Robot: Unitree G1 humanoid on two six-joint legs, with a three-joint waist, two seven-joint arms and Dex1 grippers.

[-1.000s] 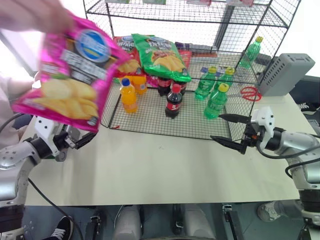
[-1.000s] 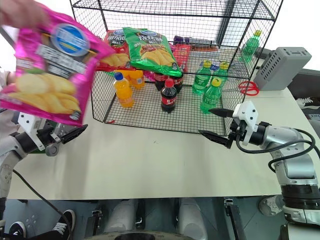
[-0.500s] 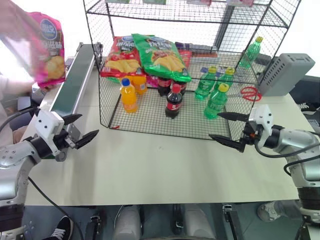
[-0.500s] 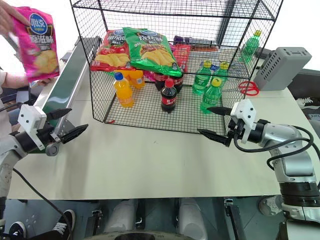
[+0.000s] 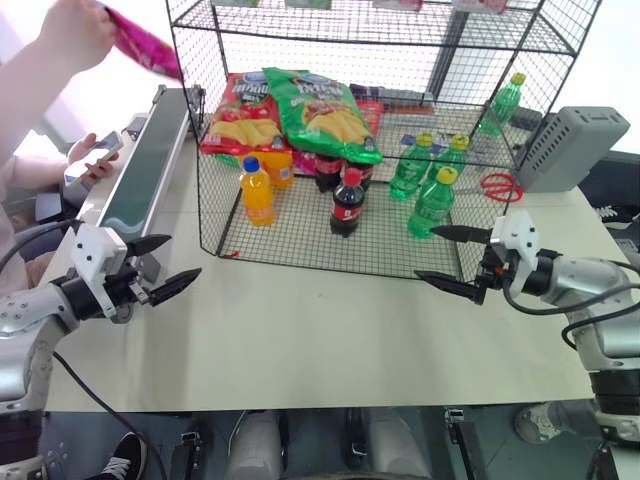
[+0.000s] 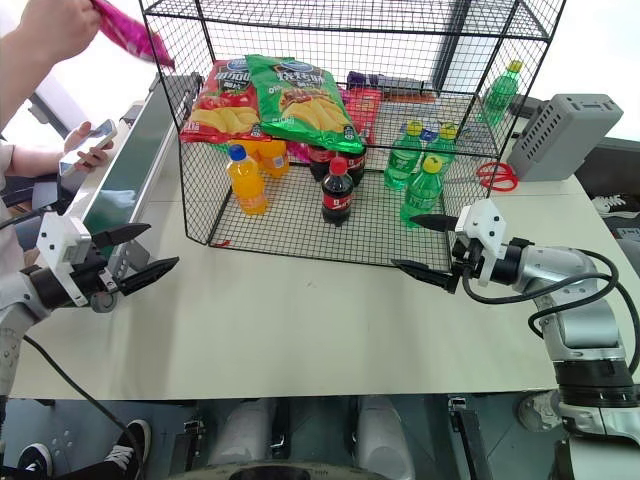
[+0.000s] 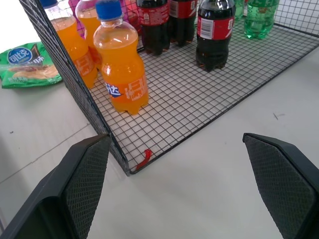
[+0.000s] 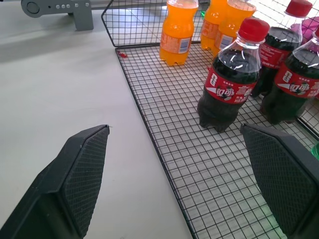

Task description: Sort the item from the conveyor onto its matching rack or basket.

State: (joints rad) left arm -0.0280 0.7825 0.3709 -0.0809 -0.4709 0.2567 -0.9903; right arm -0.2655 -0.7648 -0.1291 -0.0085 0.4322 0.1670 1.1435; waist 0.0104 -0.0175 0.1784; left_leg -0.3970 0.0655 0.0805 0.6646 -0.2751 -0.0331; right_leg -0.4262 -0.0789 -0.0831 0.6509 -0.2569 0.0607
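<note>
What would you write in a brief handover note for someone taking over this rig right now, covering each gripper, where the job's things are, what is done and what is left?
Left gripper: open, empty, hovering over the table near the conveyor's near end.
Right gripper: open, empty, hovering in front of the rack.
Pink crisp bag: in a person's hand, held up above the conveyor, not on the belt.
Rack: a red chip bag and a green chip bag lie on its middle tier, with bottles on the bottom tier.
Done: nothing yet.
Left: once the bag lies on the belt, pick it up and place it with the chip bags.
</note>
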